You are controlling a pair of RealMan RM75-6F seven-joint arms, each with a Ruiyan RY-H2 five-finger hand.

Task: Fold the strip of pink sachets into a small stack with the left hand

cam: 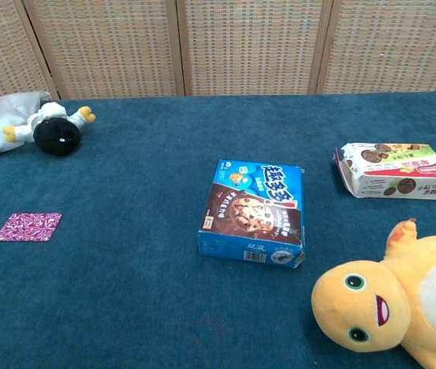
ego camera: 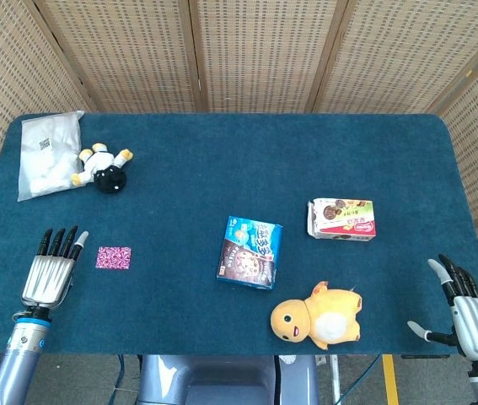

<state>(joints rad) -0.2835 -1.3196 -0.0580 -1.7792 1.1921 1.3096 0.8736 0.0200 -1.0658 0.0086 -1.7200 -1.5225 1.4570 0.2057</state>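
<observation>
The pink sachets [ego camera: 114, 257] lie flat as a small patterned rectangle on the blue table [ego camera: 222, 160], near its left front; the chest view shows them [cam: 28, 227] at the left. My left hand [ego camera: 51, 272] hovers just left of the sachets, fingers straight and apart, holding nothing and not touching them. At the table's front right corner my right hand [ego camera: 468, 313] is open and empty. Only a fingertip of my left hand shows in the chest view, at the left edge.
A blue cookie box [ego camera: 250, 252] lies mid-table, a yellow plush toy [ego camera: 319, 315] in front of it. A white snack box [ego camera: 342, 218] sits to the right. A black-and-white plush [ego camera: 106, 167] and a clear plastic bag [ego camera: 46, 153] lie at the back left.
</observation>
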